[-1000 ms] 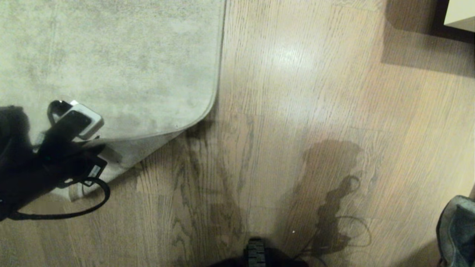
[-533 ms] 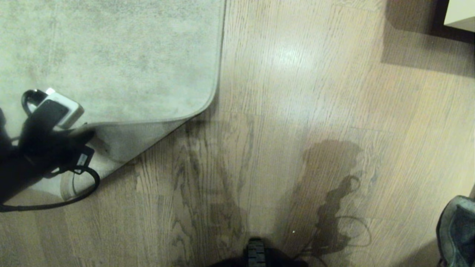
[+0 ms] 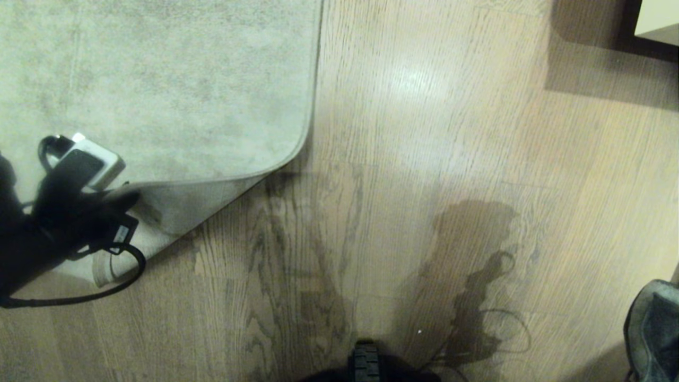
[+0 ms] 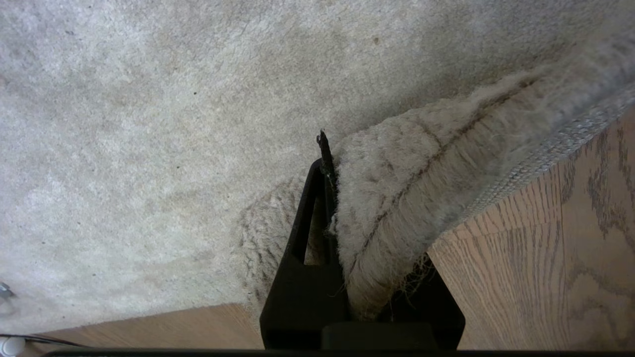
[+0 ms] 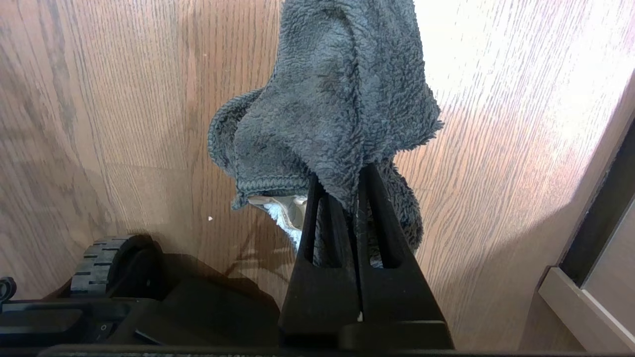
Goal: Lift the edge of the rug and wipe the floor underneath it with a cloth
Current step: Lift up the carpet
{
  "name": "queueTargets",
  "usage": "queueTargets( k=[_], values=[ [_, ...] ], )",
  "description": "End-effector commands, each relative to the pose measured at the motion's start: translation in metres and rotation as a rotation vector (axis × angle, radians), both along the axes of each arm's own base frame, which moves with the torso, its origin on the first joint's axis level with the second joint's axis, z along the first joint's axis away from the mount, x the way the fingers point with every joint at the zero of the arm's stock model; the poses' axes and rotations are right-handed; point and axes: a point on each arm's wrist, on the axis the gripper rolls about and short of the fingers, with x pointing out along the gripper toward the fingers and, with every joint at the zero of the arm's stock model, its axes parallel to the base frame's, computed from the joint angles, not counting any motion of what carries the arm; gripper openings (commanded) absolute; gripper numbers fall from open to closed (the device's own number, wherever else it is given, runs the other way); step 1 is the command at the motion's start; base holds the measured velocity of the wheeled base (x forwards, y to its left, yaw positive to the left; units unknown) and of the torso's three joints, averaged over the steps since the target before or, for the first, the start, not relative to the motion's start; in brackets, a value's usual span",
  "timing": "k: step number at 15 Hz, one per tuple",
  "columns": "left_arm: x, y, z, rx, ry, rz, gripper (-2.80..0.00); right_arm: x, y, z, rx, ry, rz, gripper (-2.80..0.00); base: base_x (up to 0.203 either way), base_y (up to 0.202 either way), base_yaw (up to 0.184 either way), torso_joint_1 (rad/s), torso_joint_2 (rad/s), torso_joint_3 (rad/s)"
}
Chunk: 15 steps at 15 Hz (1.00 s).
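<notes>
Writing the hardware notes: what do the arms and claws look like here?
Left arm: black, white-and-black camera module on the wrist, looping black cable, small white label. Left claw and right claw: matte black tapered fingers with slotted cut-outs.

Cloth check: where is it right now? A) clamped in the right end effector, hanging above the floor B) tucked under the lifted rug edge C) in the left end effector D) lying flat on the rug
A: the right wrist view shows the right end effector shut on the cloth over the floor, while the left end effector pinches the rug edge.
</notes>
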Motion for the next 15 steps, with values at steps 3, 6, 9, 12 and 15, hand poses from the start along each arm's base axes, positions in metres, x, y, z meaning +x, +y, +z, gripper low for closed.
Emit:
queueTargets(
  k=[3, 6, 9, 12, 15],
  values=[
    [0.0003, 0.0001, -0.0020, 0.003, 0.006, 0.001, -2.80, 0.0001, 0.0000, 0.0001, 0.000, 0.001, 0.000, -2.80, 0.000, 0.000, 0.000, 0.000, 0.00, 0.000],
    [0.0016, 0.0004, -0.0046, 0.003, 0.017, 0.001, -2.80, 0.0001, 0.0000, 0.0001, 0.000, 0.001, 0.000, -2.80, 0.000, 0.000, 0.000, 0.000, 0.00, 0.000],
    [0.0029, 0.0005, -0.0059, 0.003, 0.022, 0.001, -2.80, 0.0001, 0.0000, 0.0001, 0.000, 0.001, 0.000, -2.80, 0.000, 0.000, 0.000, 0.000, 0.00, 0.000],
    [0.0043, 0.0008, -0.0075, 0.004, 0.029, 0.003, -2.80, 0.0001, 0.0000, 0.0001, 0.000, 0.001, 0.000, -2.80, 0.000, 0.000, 0.000, 0.000, 0.00, 0.000],
    [0.0050, 0.0011, -0.0089, 0.003, 0.036, 0.004, -2.80, 0.0001, 0.0000, 0.0001, 0.000, 0.001, 0.000, -2.80, 0.000, 0.000, 0.000, 0.000, 0.00, 0.000]
  ],
)
